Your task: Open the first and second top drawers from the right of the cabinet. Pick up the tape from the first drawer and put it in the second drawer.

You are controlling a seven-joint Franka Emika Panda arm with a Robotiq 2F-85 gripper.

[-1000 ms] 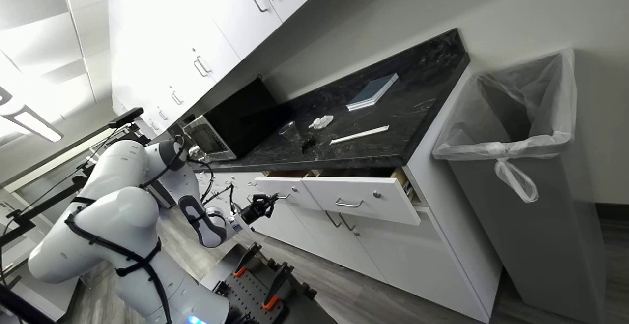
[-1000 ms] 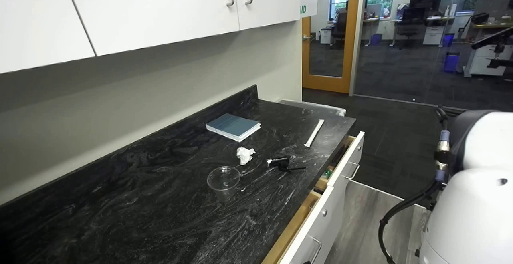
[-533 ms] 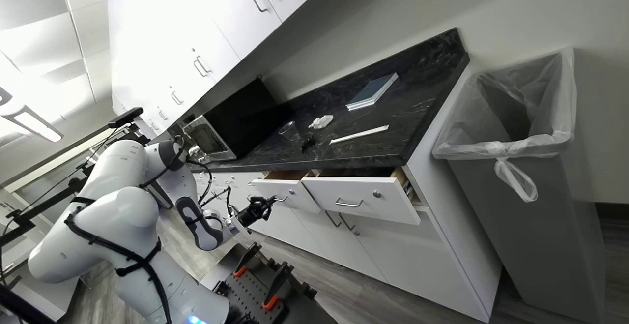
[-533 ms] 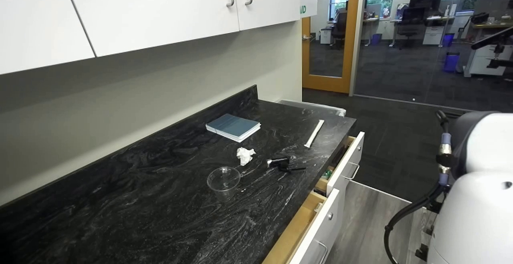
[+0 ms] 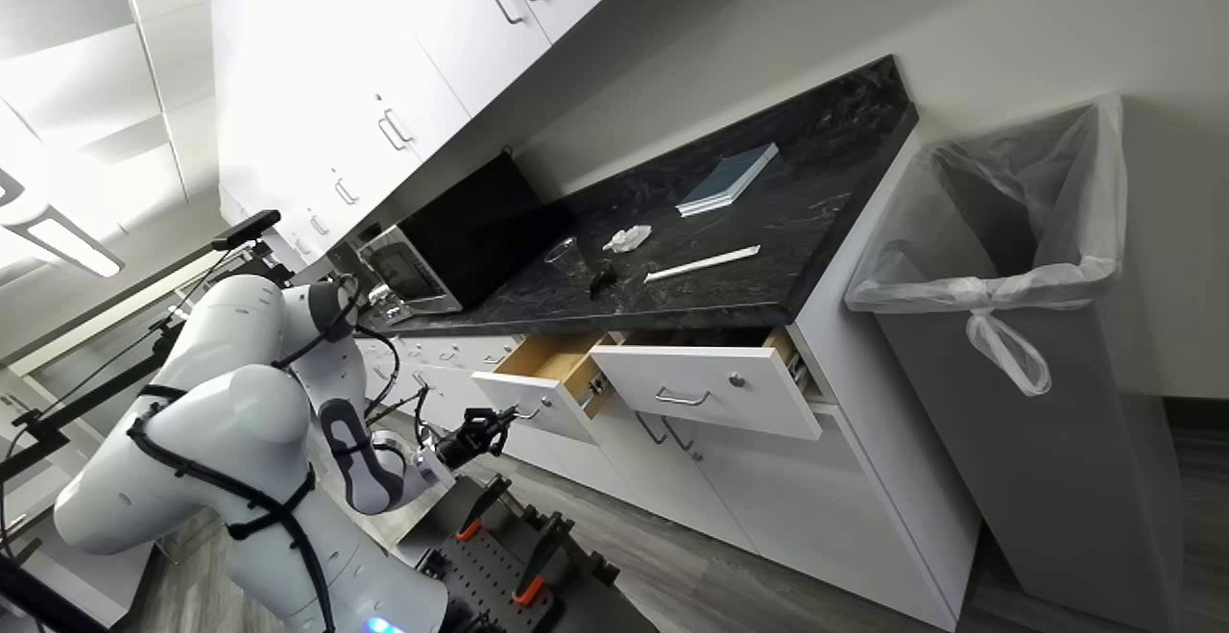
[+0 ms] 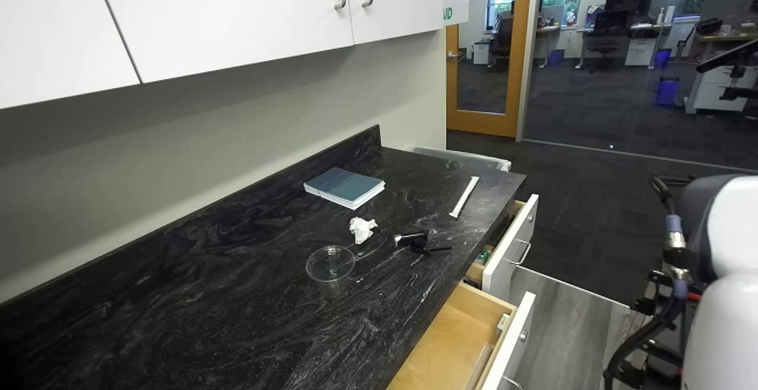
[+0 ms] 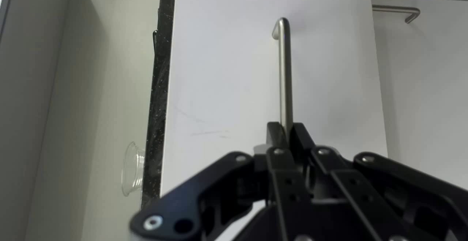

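Second drawer [image 5: 559,410]: within the last second drawn farther out, more of its wood interior exposed; handle [image 7: 285,72], running to twelve o'clock in the wrist view, grasped by the clenched gripper [image 7: 287,131]. First drawer [image 5: 709,376]: pulled partly out, set at three o'clock from the second in an exterior view. Opening is judged nearly complete, transfer yet to be made. Tape: cannot be made out; first drawer's inside mostly hidden, a green item [image 6: 482,257] there not identified. Counter [image 6: 195,295]: cup [image 6: 330,271]; from it, tissue [image 6: 362,230] at half past one, black item [image 6: 419,239] at half past two, strip [image 6: 465,197] at two, book [image 6: 344,186] at twelve. Surroundings: door [image 6: 482,123] at two from the book; bin [image 5: 1037,422] at three from the first drawer.
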